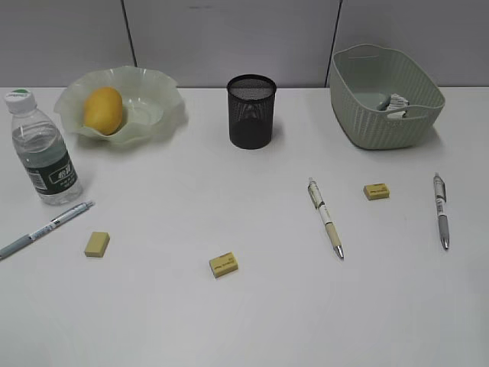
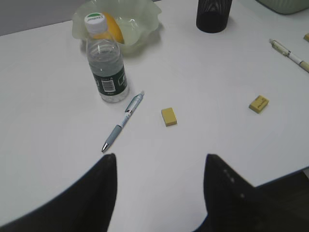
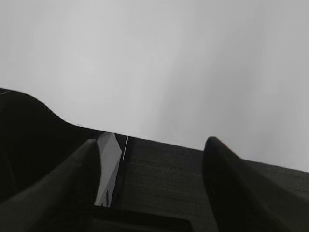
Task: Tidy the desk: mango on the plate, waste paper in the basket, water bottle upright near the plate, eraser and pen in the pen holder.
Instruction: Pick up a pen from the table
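The mango [image 1: 103,109] lies in the wavy plate [image 1: 157,86], and the water bottle [image 1: 42,153] stands upright to its left. Waste paper [image 1: 397,105] sits inside the basket [image 1: 386,122]. The black pen holder [image 1: 251,111] stands at the back middle. Three pens [image 1: 46,228] [image 1: 326,217] [image 1: 441,209] and three erasers [image 1: 97,244] [image 1: 223,264] [image 1: 376,191] lie loose on the desk. My left gripper [image 2: 159,159] is open and empty, just short of a pen [image 2: 123,121] and an eraser [image 2: 169,116]. My right gripper [image 3: 152,145] is open over a dark surface by the desk edge. Neither shows in the exterior view.
In the left wrist view the bottle [image 2: 107,67] stands right behind the near pen, with the plate [image 2: 145,19] beyond it. A second eraser [image 2: 259,104] and another pen [image 2: 289,53] lie to the right. The white desk [image 3: 169,63] fills the upper part of the right wrist view.
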Controlling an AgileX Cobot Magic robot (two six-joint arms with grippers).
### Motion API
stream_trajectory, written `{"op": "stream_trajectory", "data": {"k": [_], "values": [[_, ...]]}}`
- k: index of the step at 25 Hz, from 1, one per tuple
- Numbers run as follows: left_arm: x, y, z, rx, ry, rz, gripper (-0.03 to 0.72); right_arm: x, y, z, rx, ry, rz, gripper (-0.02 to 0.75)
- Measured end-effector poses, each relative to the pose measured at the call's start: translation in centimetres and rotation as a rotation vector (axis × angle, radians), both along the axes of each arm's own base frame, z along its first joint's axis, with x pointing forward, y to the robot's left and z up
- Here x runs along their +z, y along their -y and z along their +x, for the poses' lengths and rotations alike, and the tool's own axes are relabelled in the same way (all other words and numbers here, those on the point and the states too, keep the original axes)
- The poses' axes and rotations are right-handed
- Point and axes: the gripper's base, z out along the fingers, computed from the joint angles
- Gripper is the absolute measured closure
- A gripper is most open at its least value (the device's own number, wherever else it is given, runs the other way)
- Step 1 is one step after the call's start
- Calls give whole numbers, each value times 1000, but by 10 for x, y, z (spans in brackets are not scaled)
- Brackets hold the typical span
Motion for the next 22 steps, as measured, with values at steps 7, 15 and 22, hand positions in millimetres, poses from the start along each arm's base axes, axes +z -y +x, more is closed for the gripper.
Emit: {"op": "stream_trajectory", "data": {"k": [7, 15, 22], "values": [[-16, 0, 1, 0, -67, 23, 253, -8, -21, 69, -5, -71, -26, 216], [-25, 1, 3, 0, -103, 35, 253, -1, -10, 146, -138, -41, -11, 216], [-25, 1, 3, 0, -103, 35, 253, -29, 21, 182, -295, -73, 2, 216]]}}
